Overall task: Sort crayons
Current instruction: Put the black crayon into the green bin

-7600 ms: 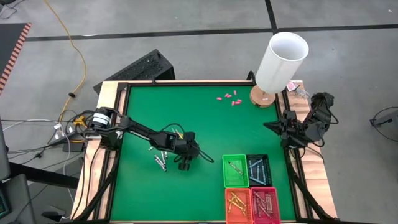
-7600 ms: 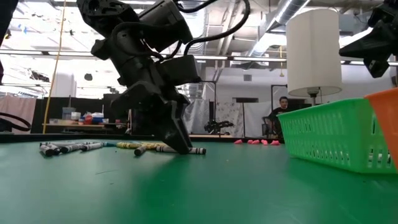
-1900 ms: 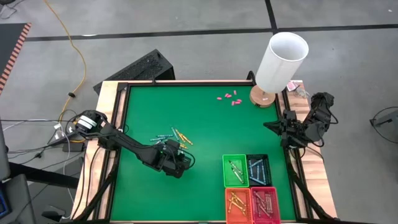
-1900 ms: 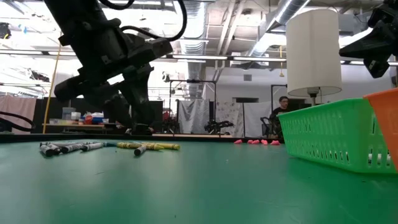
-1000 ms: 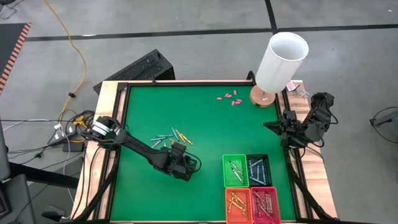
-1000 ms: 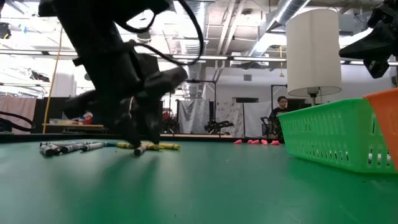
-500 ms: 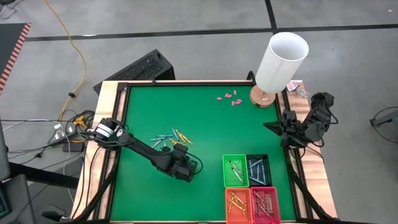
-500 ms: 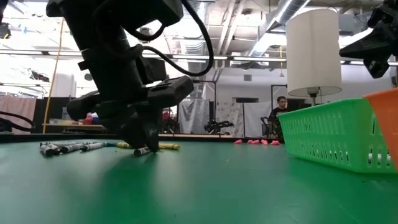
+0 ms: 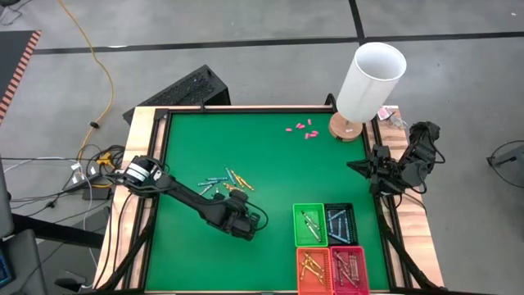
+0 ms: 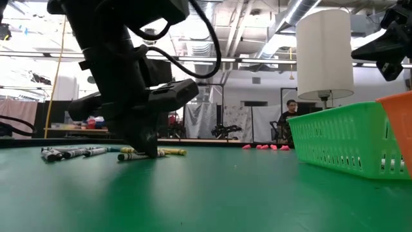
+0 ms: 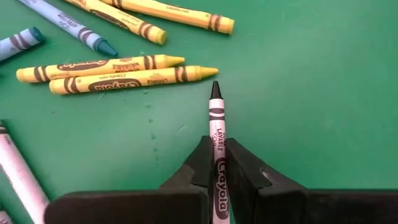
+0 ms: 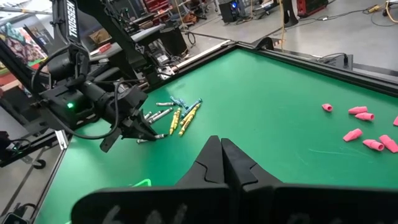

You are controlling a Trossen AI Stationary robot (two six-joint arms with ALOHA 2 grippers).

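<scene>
A grey-white crayon [image 11: 218, 146] (dark tip forward) lies on the green table [image 9: 270, 164], pinched between the left gripper [image 11: 217, 163] fingers, just beside the loose yellow and blue crayons [image 9: 223, 180]. The right gripper [image 12: 222, 157], fingers pressed together, waits at the table's right edge, near the lamp [image 9: 364, 82].

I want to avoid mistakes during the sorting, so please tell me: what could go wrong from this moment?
1. The left gripper is shut on a thin grey crayon with a black tip, pinching it around its middle; a free end might swing or slip during lifting.
2. The yellow paper-wrapped crayons lie close beside that tip, so a sideways move might push them.
3. The four small plastic baskets stand close together; the crayon could fall into the wrong one.
</scene>
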